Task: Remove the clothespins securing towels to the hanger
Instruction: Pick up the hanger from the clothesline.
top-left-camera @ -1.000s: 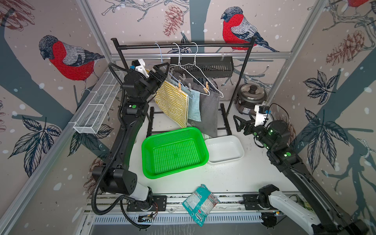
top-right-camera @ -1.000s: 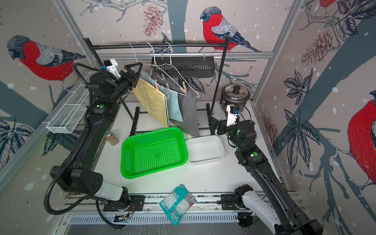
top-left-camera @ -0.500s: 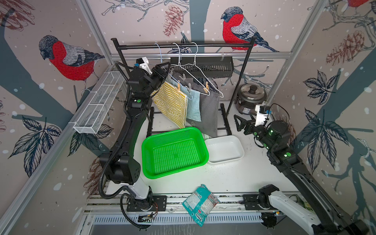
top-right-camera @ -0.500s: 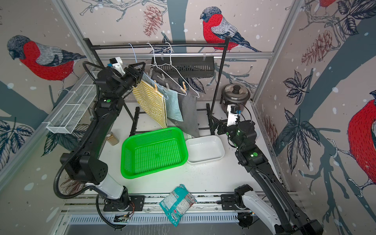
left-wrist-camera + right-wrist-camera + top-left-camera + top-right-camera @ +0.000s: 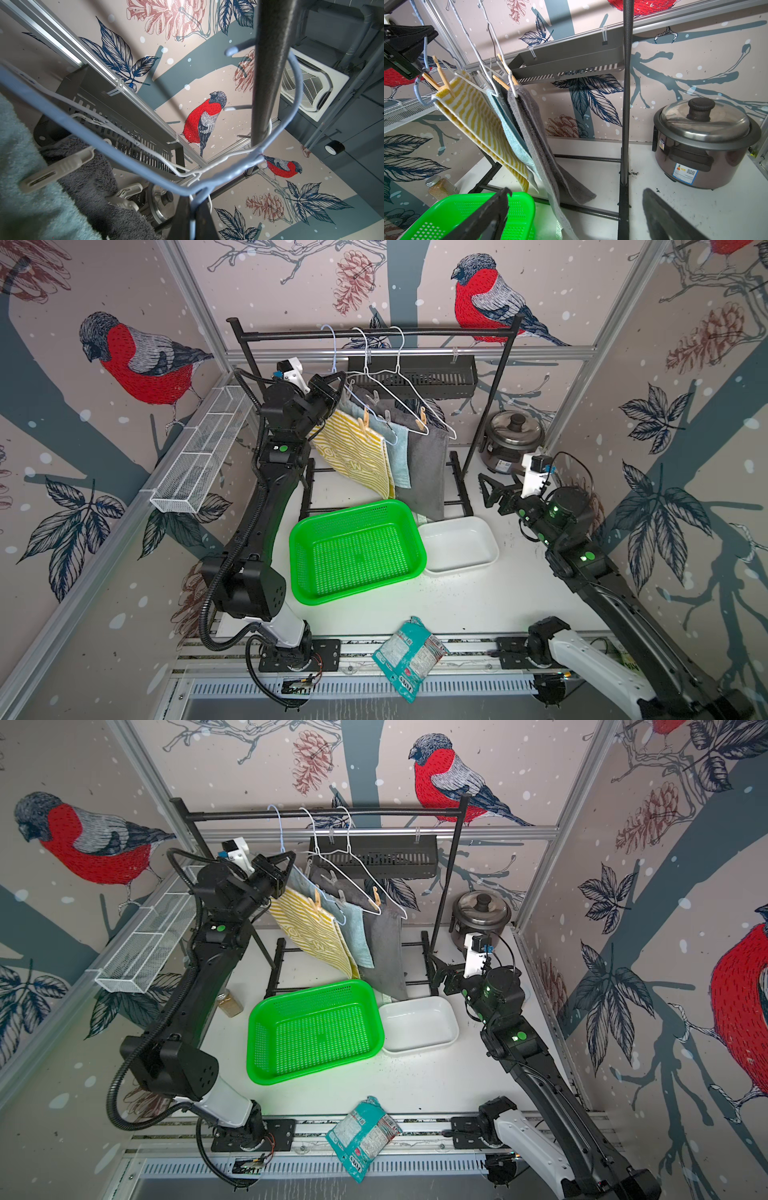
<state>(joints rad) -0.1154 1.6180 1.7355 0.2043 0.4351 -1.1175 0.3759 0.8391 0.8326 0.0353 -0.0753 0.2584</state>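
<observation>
Robot lab booth: bird-print wall panels (image 5: 137,360), aluminium framing (image 5: 407,353), ceiling vent (image 5: 311,87).

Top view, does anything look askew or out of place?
Yes. The left gripper is shut on the blue hanger, which sits tilted, so the yellow towel hangs slanted rather than straight down. A packet also lies on the front rail.

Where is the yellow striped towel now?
In both top views the yellow striped towel hangs from the blue hanger on the left arm's side, between the left gripper and the light blue towel.
</observation>
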